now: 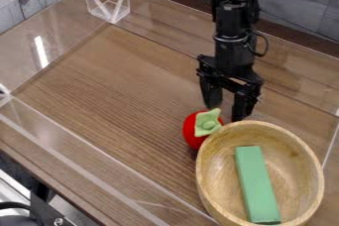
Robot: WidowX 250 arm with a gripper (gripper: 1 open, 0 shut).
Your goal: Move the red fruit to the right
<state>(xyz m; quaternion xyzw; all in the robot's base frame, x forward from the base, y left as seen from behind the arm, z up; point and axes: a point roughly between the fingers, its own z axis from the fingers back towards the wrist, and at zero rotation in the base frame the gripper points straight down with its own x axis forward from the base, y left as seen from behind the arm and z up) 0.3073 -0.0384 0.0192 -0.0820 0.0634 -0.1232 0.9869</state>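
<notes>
The red fruit (203,130), a small tomato-like toy with a light green cap, lies on the wooden table and touches the left rim of the wooden bowl. My gripper (229,105) hangs just above and a little behind it, pointing steeply down. Its black fingers (211,96) stand open with nothing between them. The fruit sits below the fingertips, apart from them.
A wooden bowl (217,174) holding a flat green block (255,183) stands at the front right. Clear acrylic walls (54,47) fence the table on the left, front and back. A clear plastic stand (106,5) sits at the back left.
</notes>
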